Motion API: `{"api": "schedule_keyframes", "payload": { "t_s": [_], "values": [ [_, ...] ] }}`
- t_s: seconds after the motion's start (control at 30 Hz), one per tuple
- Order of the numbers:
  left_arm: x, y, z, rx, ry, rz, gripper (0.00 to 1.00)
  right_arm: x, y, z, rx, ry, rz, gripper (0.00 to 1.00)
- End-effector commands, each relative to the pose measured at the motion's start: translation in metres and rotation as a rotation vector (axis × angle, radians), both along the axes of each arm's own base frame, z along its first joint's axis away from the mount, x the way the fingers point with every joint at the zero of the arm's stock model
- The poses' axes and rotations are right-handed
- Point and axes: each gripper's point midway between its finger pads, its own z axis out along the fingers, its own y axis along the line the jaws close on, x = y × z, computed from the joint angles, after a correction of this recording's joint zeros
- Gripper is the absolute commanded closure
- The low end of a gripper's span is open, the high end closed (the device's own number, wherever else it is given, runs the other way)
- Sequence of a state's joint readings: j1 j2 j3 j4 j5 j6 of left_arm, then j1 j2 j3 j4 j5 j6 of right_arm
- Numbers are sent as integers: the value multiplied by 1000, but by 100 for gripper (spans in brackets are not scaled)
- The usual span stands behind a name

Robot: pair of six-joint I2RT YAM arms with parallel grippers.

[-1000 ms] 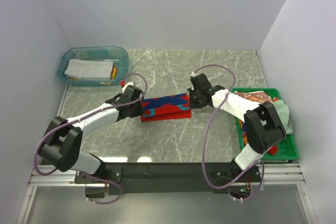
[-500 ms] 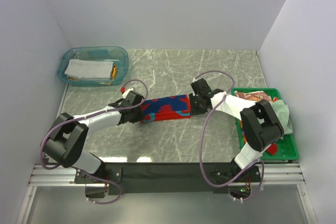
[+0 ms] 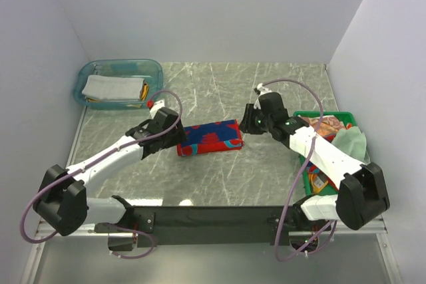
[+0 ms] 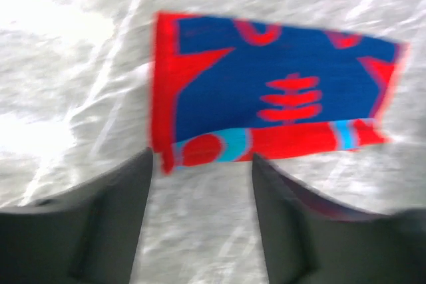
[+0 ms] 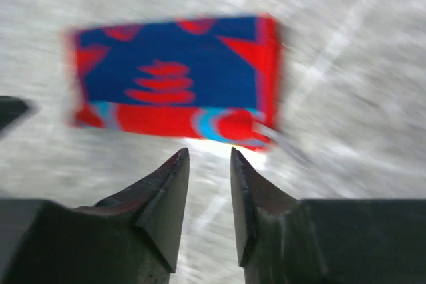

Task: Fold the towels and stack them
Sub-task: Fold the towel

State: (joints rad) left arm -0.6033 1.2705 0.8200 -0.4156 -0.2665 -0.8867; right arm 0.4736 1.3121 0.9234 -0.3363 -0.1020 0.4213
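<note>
A folded red towel with blue patterns and a teal stripe (image 3: 209, 138) lies flat on the marble table, seen also from the left wrist (image 4: 266, 91) and the right wrist (image 5: 173, 78). My left gripper (image 3: 174, 136) sits just off its left end, open with nothing between its fingers (image 4: 203, 164). My right gripper (image 3: 247, 123) is just off the towel's right end, open and empty (image 5: 210, 157). More folded towels, a pale grey one on top (image 3: 112, 87), lie in the clear teal tub. Crumpled towels (image 3: 333, 128) fill the green crate.
The clear teal tub (image 3: 155, 71) stands at the back left corner. The green crate (image 3: 367, 194) sits along the right edge, under the right arm. White walls close in the table on three sides.
Both grippers have opened and let go of the red towel's ends, then drawn back from it. The towel now lies flat and folded on the table.
</note>
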Motion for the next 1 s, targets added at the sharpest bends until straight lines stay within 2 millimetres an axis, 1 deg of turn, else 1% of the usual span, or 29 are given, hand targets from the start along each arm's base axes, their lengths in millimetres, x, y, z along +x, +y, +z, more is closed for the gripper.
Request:
{"api": "schedule_keyframes", "payload": {
  "t_s": [0.0,0.03,0.07,0.1,0.13,0.17,0.2,0.23,0.27,0.3,0.33,0.37,0.4,0.43,0.47,0.5,0.53,0.57,0.63,0.67,0.73,0.77,0.8,0.83,0.87,0.9,0.93,0.97],
  "values": [
    [9,-23,29,-91,-45,-24,43,-1,43,34,245,-68,88,64],
    [14,-31,33,-120,-67,-33,45,4,52,40,312,-93,85,65],
    [14,-38,27,-140,-47,-45,47,1,57,38,335,-86,86,66],
    [16,-44,25,-155,-48,-53,49,5,61,39,361,-107,79,66],
    [17,-48,20,-161,-43,-57,52,8,64,31,396,-106,64,66],
    [21,-52,10,-165,-33,-52,54,9,65,24,409,-94,53,66],
    [21,-53,1,-159,-15,-52,55,10,66,17,417,-85,42,66],
    [22,-54,-5,-149,-5,-49,58,12,68,3,427,-65,23,66],
    [23,-53,-19,-131,17,-39,59,12,67,-6,430,-55,9,66],
    [21,-49,-29,-109,32,-26,62,12,67,-13,443,-36,-10,66],
    [21,-45,-36,-89,44,-11,64,10,64,-28,437,-20,-29,66],
    [17,-40,-50,-65,70,2,64,8,63,-36,438,-6,-38,66],
    [15,-36,-55,-53,76,14,65,6,61,-43,436,7,-52,66],
    [15,-30,-60,-34,79,33,66,1,57,-58,430,48,-80,66],
    [9,-24,-71,-12,101,42,66,-1,54,-65,423,59,-99,66],
    [6,-20,-77,0,112,54,66,-3,51,-71,425,79,-124,66],
    [4,-17,-81,7,120,64,66,-9,45,-83,412,106,-150,66],
    [-1,-13,-88,19,136,69,66,-10,40,-89,407,119,-176,66],
    [-6,-6,-95,36,151,88,66,-17,30,-99,408,147,-219,67],
    [-8,-2,-98,43,158,99,66,-20,27,-100,405,148,-226,67],
    [-9,3,-98,60,156,112,64,-23,16,-104,368,148,-266,67],
    [-8,6,-95,68,142,120,62,-23,12,-105,353,146,-275,67],
    [-7,7,-92,72,136,123,57,-23,10,-104,339,134,-275,68],
    [-7,8,-89,75,132,124,54,-22,10,-97,342,118,-267,68],
    [-3,6,-80,64,110,121,51,-21,12,-91,350,102,-252,68],
    [-1,4,-76,55,99,116,45,-17,14,-81,357,71,-226,68],
    [1,2,-69,43,85,111,43,-16,21,-68,388,46,-186,67],
    [6,-3,-58,19,58,101,40,-14,25,-59,402,30,-168,66]
  ]
}}
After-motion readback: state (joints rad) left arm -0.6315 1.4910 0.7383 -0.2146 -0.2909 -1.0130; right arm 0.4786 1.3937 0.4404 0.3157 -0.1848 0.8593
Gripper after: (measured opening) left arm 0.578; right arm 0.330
